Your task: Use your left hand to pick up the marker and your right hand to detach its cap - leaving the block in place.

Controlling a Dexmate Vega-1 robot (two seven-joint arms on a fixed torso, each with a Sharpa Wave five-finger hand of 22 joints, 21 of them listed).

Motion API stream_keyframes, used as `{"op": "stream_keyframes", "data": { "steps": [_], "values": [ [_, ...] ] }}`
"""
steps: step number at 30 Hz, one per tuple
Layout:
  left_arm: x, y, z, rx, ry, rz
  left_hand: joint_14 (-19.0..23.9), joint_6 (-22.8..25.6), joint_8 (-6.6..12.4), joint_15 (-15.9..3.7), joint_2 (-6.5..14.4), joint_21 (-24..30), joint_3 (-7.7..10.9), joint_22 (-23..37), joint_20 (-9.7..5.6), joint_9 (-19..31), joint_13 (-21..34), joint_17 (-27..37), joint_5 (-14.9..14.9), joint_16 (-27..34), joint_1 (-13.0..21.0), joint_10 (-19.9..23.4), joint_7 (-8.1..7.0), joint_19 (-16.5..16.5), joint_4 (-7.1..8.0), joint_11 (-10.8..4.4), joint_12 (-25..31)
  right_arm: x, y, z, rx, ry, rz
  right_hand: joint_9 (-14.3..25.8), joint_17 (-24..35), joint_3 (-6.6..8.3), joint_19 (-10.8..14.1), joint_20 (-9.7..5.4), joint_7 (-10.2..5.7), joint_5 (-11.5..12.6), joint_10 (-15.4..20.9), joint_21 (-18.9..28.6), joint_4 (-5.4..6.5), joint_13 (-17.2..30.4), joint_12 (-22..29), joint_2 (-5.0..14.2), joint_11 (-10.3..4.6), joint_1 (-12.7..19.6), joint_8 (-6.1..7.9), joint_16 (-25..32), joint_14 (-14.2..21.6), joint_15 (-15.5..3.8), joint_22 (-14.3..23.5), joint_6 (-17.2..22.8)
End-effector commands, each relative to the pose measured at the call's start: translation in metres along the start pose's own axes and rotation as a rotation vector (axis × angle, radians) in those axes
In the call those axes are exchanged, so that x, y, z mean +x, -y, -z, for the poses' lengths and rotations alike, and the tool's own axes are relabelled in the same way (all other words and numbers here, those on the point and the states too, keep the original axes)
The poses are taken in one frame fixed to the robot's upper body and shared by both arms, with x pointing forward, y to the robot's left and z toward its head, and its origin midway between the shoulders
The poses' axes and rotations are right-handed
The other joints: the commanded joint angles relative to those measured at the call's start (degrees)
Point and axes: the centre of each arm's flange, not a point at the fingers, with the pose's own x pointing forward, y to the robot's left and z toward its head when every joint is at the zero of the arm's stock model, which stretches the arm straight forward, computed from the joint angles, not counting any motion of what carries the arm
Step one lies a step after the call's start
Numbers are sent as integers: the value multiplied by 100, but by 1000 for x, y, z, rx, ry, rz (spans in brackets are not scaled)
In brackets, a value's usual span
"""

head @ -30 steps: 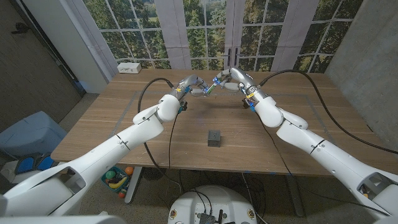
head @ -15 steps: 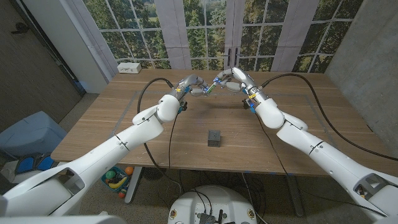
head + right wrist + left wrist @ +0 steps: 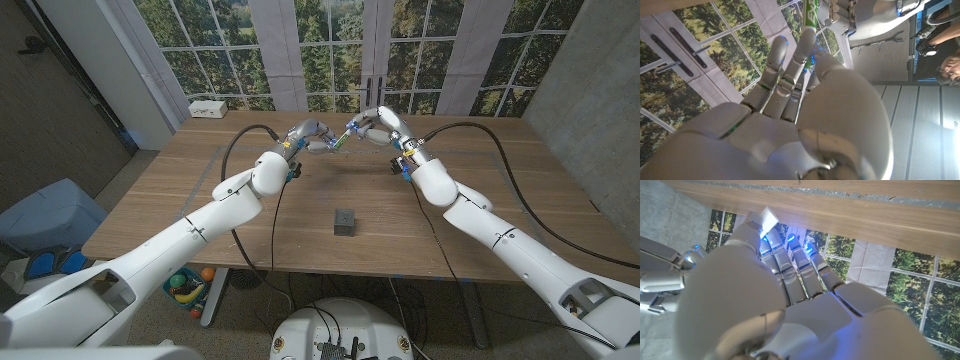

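Over the far middle of the table, my left hand (image 3: 308, 136) holds a green marker (image 3: 338, 141) in the air. In the right wrist view the marker (image 3: 811, 15) sticks out of the left hand (image 3: 840, 12) toward my right hand (image 3: 790, 115). My right hand (image 3: 376, 124) meets it from the other side and its fingertips (image 3: 812, 52) pinch the marker's cap end (image 3: 350, 129); the cap itself is mostly hidden by the fingers. The small dark grey block (image 3: 345, 221) stands alone near the table's front edge, well apart from both hands. The left wrist view looks along the palm of my left hand (image 3: 780, 295).
A white box (image 3: 207, 107) lies at the table's (image 3: 200, 200) back left corner. Black cables (image 3: 240, 150) run along both arms. Windows stand behind the table. A person (image 3: 946, 65) sits off to the side in the right wrist view.
My right hand has shifted slightly to the right at the marker's end. The left hand and the block have kept still.
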Motion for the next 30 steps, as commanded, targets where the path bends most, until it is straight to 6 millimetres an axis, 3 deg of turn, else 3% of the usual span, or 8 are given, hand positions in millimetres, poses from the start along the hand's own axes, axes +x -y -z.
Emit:
{"op": "stream_keyframes", "data": {
  "steps": [1,24,30],
  "values": [
    [2,0,1,19,-1,-2,31,50,26,-869,419,37,40,9,-7,32,46,19,21,-19,387,674,36,-7,13,-601,23,-7,14,8,-22,-36,75,50,16,-25,57,-872,15,44,457,53,13,203,34,-39,-219,3,37,-8,53,-2,-1,58],
    [1,-2,2,53,-12,-34,84,142,21,-872,390,56,17,5,-58,6,42,39,40,-4,413,754,75,19,-5,-588,34,-22,30,14,-44,-62,103,258,-3,-33,45,-873,26,53,455,151,16,347,23,-1,-249,57,114,-42,164,-11,-30,-18],
    [1,-3,2,51,-11,-39,94,145,15,-872,384,57,13,5,-58,6,37,43,47,-2,421,751,70,17,-6,-591,27,-20,29,15,-32,-60,93,290,-15,-22,46,-874,66,43,452,173,7,293,-43,14,-175,88,117,-76,149,1,-41,-41]
  ]
}}
